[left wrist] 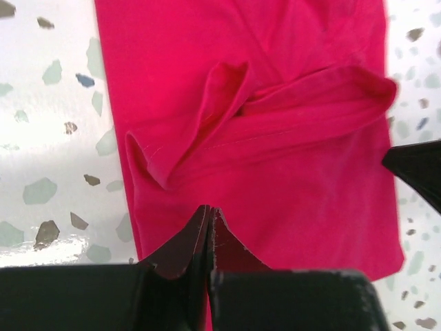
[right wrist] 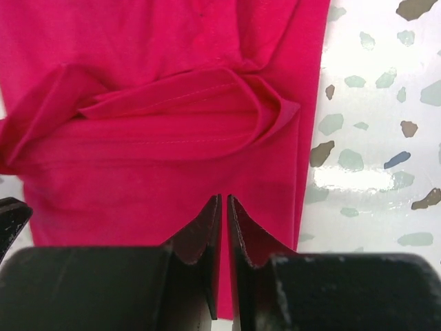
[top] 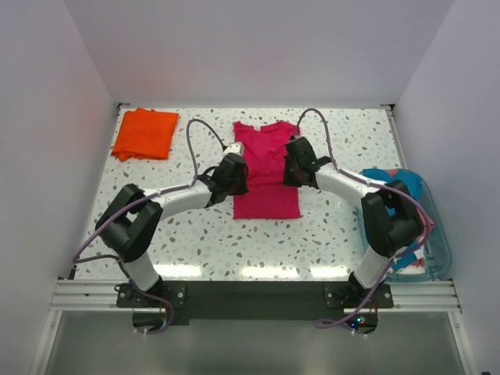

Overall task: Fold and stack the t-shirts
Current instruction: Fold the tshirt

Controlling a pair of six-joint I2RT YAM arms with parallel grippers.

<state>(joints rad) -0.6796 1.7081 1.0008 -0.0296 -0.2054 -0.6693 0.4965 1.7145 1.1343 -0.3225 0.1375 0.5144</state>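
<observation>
Lying flat mid-counter (top: 203,234), the magenta shirt (top: 266,197) is light, limp cloth, sleeves tucked in; left and right jaws hang pressed together over its sides. Best pinched at both hem corners, or it sags

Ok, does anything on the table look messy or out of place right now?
Only the magenta-red t-shirt: its tucked-in sleeves lie bunched and puckered across the body instead of flat. The folded orange t-shirt at the far left corner looks tidy.
</observation>
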